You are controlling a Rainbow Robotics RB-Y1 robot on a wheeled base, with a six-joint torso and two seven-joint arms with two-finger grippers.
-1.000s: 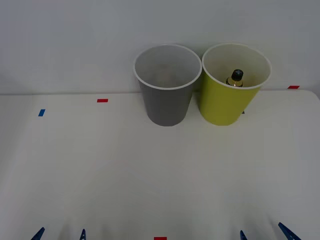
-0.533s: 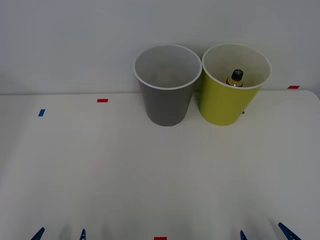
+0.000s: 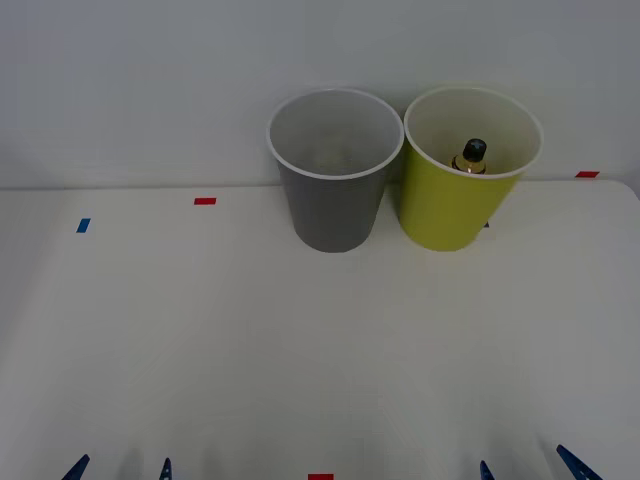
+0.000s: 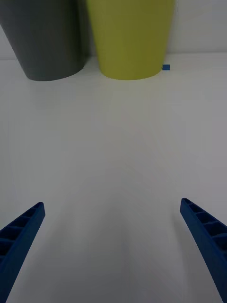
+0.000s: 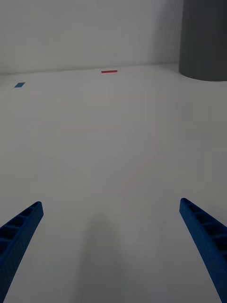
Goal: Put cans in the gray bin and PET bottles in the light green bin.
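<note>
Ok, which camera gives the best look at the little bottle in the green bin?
The front view: it looks down into the light green bin, where the bottle's black cap and yellow top stand above the near rim. The right wrist view sees the bin's outer wall; the left wrist view faces the gray bin.

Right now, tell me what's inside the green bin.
One bottle stands in the green bin: black cap, dark neck and a bit of yellow show. The bin's front wall hides its lower body and the bin floor.

Table spans the lower frame. Gray bin stands at upper centre; light green bin stands immediately to its right, rims touching or nearly so. PET bottle stands upright inside the light green bin. Both bins sit at the table's far edge.
</note>
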